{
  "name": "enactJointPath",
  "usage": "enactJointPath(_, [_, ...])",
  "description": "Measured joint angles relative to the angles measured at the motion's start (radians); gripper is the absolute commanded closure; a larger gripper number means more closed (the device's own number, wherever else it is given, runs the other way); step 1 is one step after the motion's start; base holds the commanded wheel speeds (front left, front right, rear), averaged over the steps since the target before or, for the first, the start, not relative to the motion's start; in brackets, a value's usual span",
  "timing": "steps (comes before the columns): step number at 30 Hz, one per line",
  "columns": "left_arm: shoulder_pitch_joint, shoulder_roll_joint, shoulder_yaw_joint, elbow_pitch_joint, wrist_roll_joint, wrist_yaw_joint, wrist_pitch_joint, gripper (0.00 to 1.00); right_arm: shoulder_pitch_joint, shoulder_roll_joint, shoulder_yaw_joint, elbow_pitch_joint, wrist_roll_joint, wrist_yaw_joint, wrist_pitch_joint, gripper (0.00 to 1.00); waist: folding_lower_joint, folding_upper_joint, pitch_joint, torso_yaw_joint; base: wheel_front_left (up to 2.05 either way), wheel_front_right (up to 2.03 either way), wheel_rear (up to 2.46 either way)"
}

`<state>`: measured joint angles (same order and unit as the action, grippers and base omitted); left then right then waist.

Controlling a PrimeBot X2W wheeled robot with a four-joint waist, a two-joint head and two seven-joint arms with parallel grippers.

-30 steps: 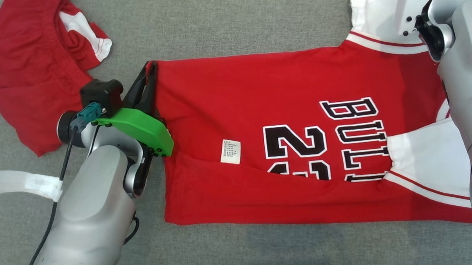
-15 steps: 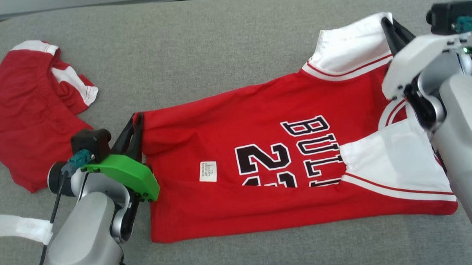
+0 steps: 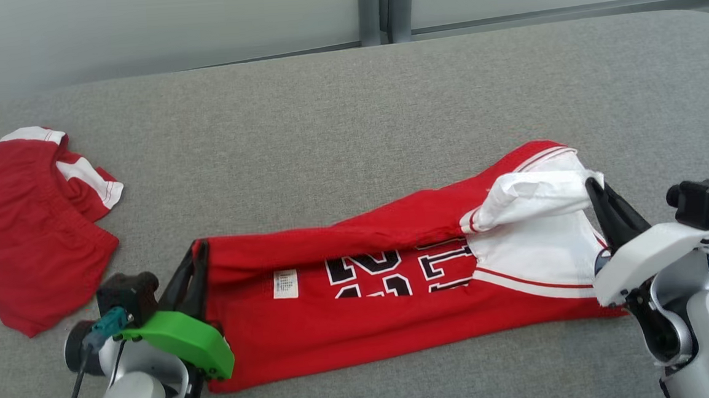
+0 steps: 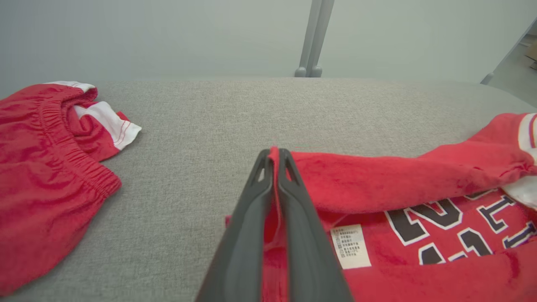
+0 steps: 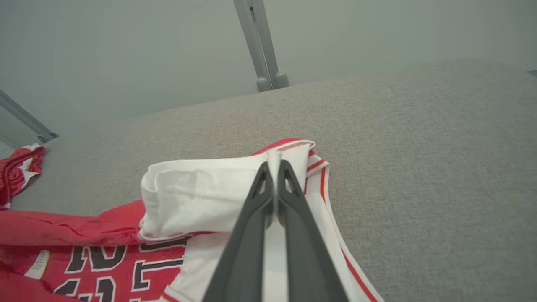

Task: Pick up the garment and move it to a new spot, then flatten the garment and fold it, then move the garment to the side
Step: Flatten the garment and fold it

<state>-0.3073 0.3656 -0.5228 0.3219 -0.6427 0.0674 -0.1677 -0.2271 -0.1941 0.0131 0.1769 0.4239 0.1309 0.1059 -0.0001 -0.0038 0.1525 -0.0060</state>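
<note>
Pinched shut on jersey [image 3: 362,328] hem by left tool [image 3: 199,250], on white sleeve [image 3: 532,191] by right tool [image 3: 592,183], for folding far edge nearward.

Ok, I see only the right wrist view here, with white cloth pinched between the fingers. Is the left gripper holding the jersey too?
Observer: Yes, the left gripper is shut on the red hem corner of the jersey, at the end opposite yours.
Operator: What lies near that gripper?
Observer: Red shorts, to its left, apart from the jersey with bare grey surface between.
Operator: And the near edge of the jersey?
Observer: In the head view it lies flat on the surface.
</note>
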Motion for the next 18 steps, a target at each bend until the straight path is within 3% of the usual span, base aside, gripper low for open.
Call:
enactJointPath(5, [0.091, 0.0, 0.007, -0.048, -0.031, 0.038, 0.003, 1.0, 0.079, 0.052, -0.052, -0.052, -0.032, 0.0, 0.018, 1.0, 0.0, 0.0, -0.012, -0.015, 0.0, 0.0, 0.0])
enactJointPath(11, [0.122, -0.015, 0.002, -0.026, -0.038, 0.047, -0.013, 1.0, 0.091, 0.07, -0.063, 0.001, -0.061, 0.0, -0.016, 1.0, 0.0, 0.0, -0.012, -0.015, 0.0, 0.0, 0.0])
enactJointPath(12, [0.125, -0.019, 0.001, -0.02, -0.041, 0.047, -0.017, 1.0, 0.091, 0.068, -0.058, 0.015, -0.07, 0.0, -0.028, 0.93, 0.0, 0.0, -0.012, -0.015, 0.0, 0.0, 0.0])
enactJointPath(14, [0.134, -0.031, 0.002, -0.01, -0.048, 0.046, -0.026, 1.0, 0.091, 0.067, -0.048, 0.045, -0.072, 0.0, -0.054, 0.56, 0.0, 0.0, -0.014, -0.016, 0.0, 0.0, 0.0])
enactJointPath(15, [0.139, -0.037, 0.003, -0.006, -0.054, 0.043, -0.029, 0.81, 0.092, 0.063, -0.039, 0.059, -0.08, 0.0, -0.065, 0.15, 0.0, 0.0, -0.015, -0.015, 0.0, 0.0, 0.0])
enactJointPath(16, [0.145, -0.04, 0.003, -0.005, -0.056, 0.042, -0.037, 0.54, 0.094, 0.06, -0.032, 0.068, -0.09, 0.0, -0.081, 0.0, 0.0, 0.0, -0.016, -0.015, 0.0, 0.0, 0.0])
enactJointPath(17, [0.153, -0.041, 0.005, -0.004, -0.058, 0.042, -0.04, 0.14, 0.098, 0.059, -0.031, 0.076, -0.092, 0.0, -0.093, 0.0, 0.0, 0.0, -0.017, -0.015, 0.0, 0.0, 0.0])
enactJointPath(18, [0.162, -0.042, 0.006, -0.003, -0.06, 0.042, -0.046, 0.0, 0.105, 0.06, -0.031, 0.084, -0.092, 0.0, -0.103, 0.0, 0.0, 0.0, -0.019, -0.014, 0.0, 0.0, 0.0])
